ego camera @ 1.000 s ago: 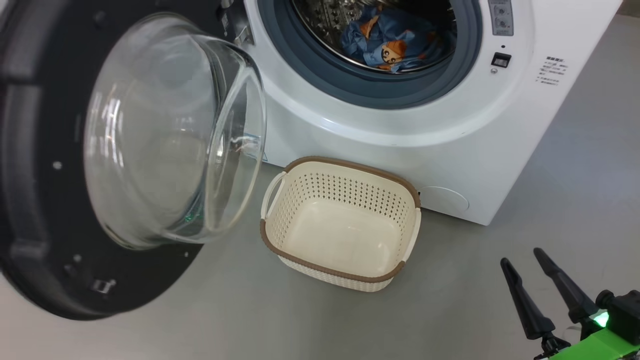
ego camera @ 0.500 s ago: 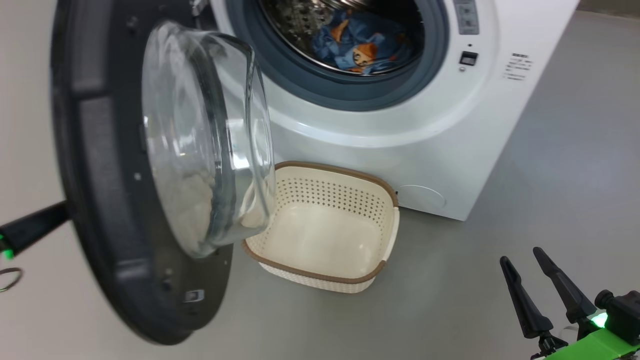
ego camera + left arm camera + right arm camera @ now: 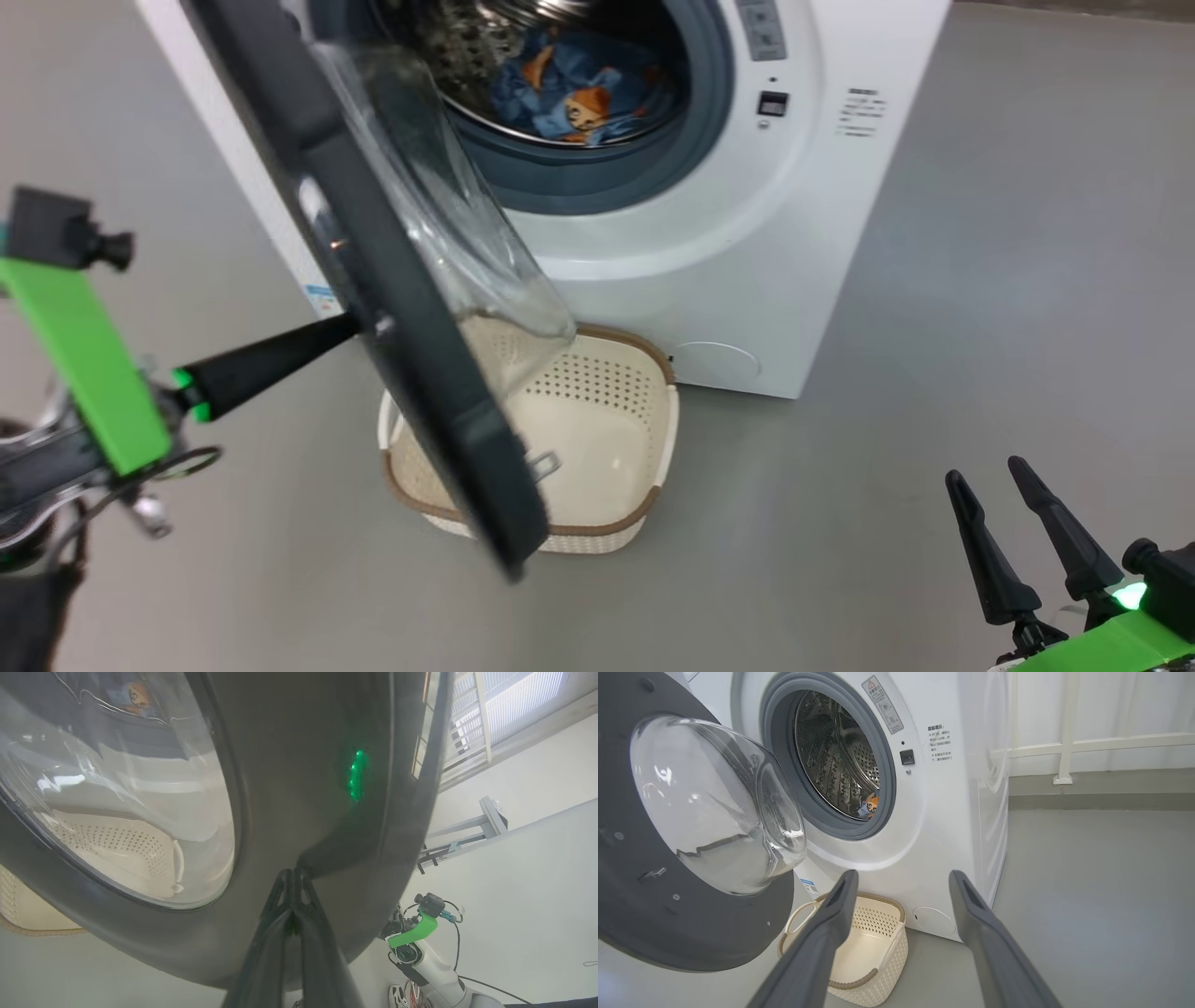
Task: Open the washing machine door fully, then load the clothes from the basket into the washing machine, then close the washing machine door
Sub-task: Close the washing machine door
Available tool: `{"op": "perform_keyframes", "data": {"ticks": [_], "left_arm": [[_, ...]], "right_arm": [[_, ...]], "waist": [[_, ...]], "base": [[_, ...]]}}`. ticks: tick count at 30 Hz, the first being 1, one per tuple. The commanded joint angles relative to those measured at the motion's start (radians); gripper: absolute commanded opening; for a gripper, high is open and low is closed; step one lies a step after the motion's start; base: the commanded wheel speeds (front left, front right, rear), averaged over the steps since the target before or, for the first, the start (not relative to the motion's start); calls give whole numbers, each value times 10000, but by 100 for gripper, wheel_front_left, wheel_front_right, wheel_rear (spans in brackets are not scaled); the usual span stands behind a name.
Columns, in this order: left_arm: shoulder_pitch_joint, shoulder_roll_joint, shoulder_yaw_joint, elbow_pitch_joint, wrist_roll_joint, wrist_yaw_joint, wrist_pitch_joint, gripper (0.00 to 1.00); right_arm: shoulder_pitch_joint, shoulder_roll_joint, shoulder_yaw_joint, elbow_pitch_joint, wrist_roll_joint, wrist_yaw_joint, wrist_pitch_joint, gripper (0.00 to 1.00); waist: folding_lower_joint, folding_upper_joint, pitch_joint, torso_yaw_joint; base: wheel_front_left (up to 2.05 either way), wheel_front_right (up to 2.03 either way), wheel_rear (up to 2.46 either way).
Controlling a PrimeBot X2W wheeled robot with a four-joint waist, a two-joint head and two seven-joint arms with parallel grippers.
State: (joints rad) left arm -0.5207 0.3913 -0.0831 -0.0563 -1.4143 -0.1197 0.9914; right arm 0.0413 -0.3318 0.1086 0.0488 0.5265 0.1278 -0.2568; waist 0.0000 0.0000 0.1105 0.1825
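Fingers pinched together, the left hand [image 3: 292, 873] sets its tips against the outer face of the door [image 3: 411, 373], which hangs half-open above the basket [image 3: 607, 539] on the floor. The clothes [image 3: 569, 93] lie in the washer [image 3: 747, 280] drum. The right hand [image 3: 985, 471] is open, well apart.

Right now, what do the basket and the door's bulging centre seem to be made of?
The basket: likely matte cream plastic, moulded with rows of holes. The door's bulging centre: clear, glossy, glass or hard plastic; bright reflections, see-through.
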Motion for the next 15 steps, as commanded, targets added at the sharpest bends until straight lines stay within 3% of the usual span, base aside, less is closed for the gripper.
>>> {"op": "perform_keyframes", "data": {"ticks": [1, 15], "left_arm": [[-695, 201, 206, -143, 101, -108, -182, 0], [-2169, -454, -846, 1370, 830, -109, -2159, 0]], "right_arm": [[-37, -127, 78, -209, -134, 29, -49, 100], [-217, 44, 88, -172, -144, 29, -49, 100]], "waist": [[0, 0, 27, -329], [0, 0, 79, -1525]], "base": [[0, 0, 0], [0, 0, 0]]}}
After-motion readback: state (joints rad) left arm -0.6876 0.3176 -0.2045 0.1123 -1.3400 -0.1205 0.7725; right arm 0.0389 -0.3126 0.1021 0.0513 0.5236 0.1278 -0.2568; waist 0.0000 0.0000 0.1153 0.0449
